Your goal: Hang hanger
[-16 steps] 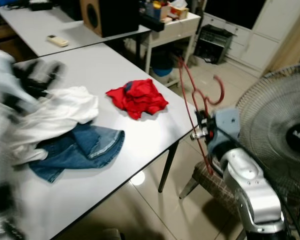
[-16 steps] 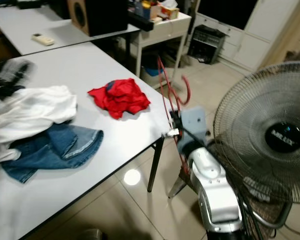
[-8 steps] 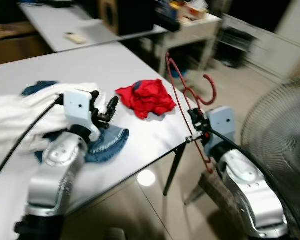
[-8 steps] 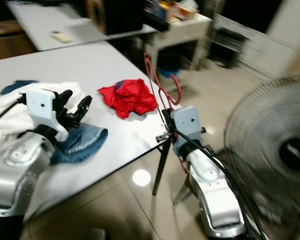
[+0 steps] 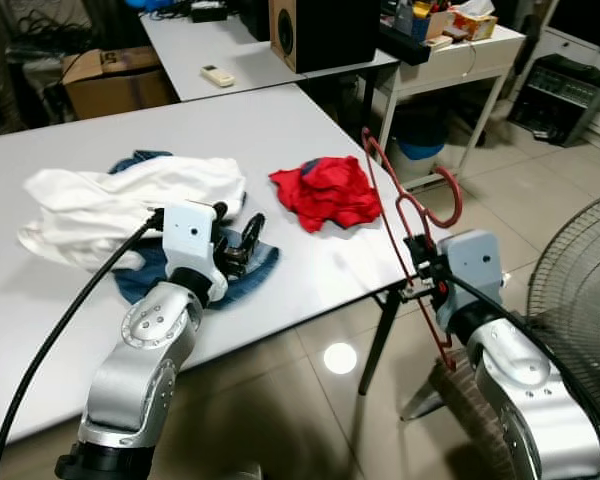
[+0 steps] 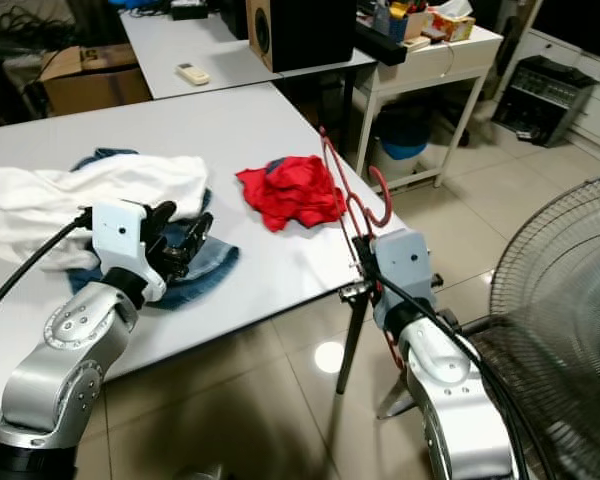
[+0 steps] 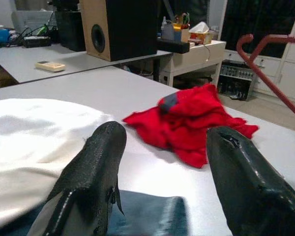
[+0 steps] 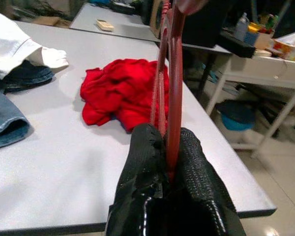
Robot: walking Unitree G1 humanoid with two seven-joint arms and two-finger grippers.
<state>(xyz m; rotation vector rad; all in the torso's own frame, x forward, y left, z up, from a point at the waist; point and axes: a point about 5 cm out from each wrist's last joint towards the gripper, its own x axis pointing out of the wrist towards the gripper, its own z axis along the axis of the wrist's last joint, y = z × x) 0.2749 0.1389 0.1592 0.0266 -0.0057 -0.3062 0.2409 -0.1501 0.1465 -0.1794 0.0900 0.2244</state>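
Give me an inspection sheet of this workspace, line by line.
Surface: white table, mostly bare toward its far edge.
Job's things: red hanger, upright, off the table's corner.
Clutter: red garment, white garment, denim under it.
Grippers: right pincer shut on the hanger; left pincer open, low over the denim.
Cables: black cable running to the left arm.
Surroundings: fan, speaker, second table with remote.

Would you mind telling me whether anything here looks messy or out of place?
Clothes lie crumpled on the table rather than folded: a red garment, and a white garment over jeans. The right gripper clamps an empty red hanger.
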